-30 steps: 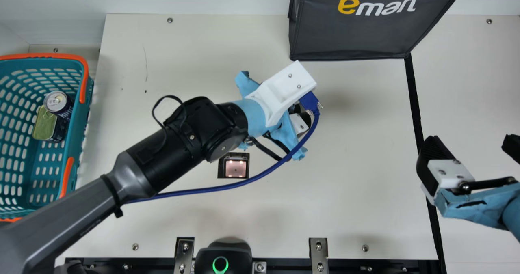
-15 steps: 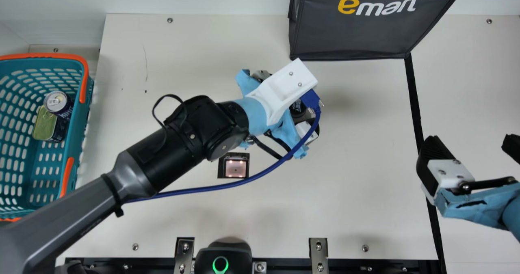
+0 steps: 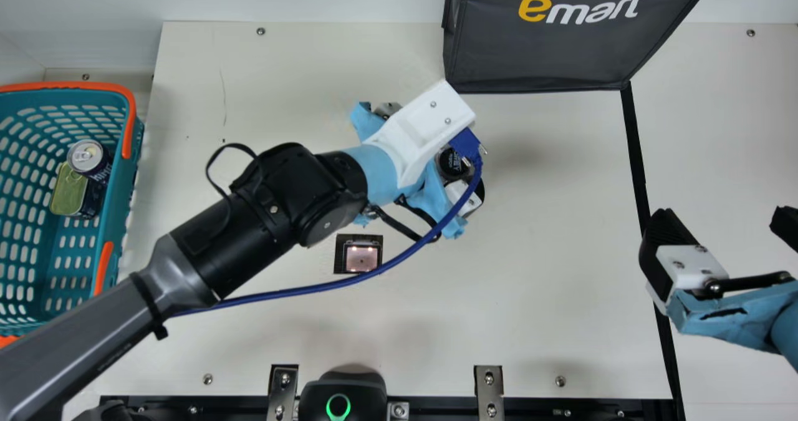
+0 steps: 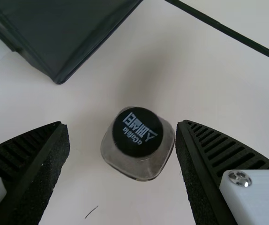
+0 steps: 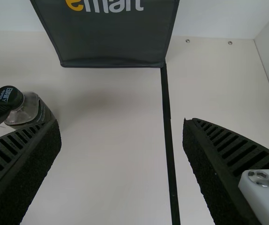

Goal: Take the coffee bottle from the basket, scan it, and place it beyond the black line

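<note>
Over the long, straight black line (image 3: 637, 159), the black-ribbed right gripper (image 3: 724, 221) is held open, empty. Farther off — short of the line — the clear, black-capped coffee bottle (image 4: 138, 132) is stood upright, ungripped between the spread fingers of the left gripper (image 4: 123, 126). Farthest, the teal plastic basket (image 3: 124, 184) has evidently been cleared by it; scanning can't be confirmed, the crossing remains.

Coffee bottle (image 3: 452, 161): body mostly hidden from you beneath the left gripper (image 3: 431, 151), main view. Shopping basket (image 3: 125, 215): cut off at your left edge there. Shopping bag (image 3: 536, 53): top cut off. Right gripper (image 3: 723, 222): cut off rightward.
</note>
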`<state>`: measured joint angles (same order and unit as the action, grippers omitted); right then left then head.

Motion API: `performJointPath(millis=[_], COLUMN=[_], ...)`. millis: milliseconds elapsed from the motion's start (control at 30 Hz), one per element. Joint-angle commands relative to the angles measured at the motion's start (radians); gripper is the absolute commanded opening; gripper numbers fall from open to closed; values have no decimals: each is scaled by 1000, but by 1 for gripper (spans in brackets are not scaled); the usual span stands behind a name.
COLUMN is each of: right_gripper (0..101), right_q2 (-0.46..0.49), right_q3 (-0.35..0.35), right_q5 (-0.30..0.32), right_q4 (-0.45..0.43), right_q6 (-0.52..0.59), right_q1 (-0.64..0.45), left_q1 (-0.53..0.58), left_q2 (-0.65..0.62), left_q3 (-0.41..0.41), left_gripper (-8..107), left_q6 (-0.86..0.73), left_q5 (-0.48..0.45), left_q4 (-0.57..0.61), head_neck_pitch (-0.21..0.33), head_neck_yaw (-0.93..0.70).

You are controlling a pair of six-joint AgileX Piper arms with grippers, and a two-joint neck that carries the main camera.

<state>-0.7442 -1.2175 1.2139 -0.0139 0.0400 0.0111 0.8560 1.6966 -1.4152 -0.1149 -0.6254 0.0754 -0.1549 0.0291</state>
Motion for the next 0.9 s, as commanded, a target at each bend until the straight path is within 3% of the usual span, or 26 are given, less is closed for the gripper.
performJointPath(millis=[0, 867], right_gripper=[91, 91], right_q2=[0, 0], right_q3=[0, 0], right_q5=[0, 0], right_q4=[0, 0], right_q6=[0, 0], right_q1=[0, 0], left_q1=[-6, -174], left_q2=[-8, -174], left_q3=[3, 111], left_gripper=[90, 90], left_q6=[10, 157], left_q5=[-1, -19], left_q4=[-7, -137], head_neck_pitch=[17, 17], head_neck_yaw=[-2, -2])
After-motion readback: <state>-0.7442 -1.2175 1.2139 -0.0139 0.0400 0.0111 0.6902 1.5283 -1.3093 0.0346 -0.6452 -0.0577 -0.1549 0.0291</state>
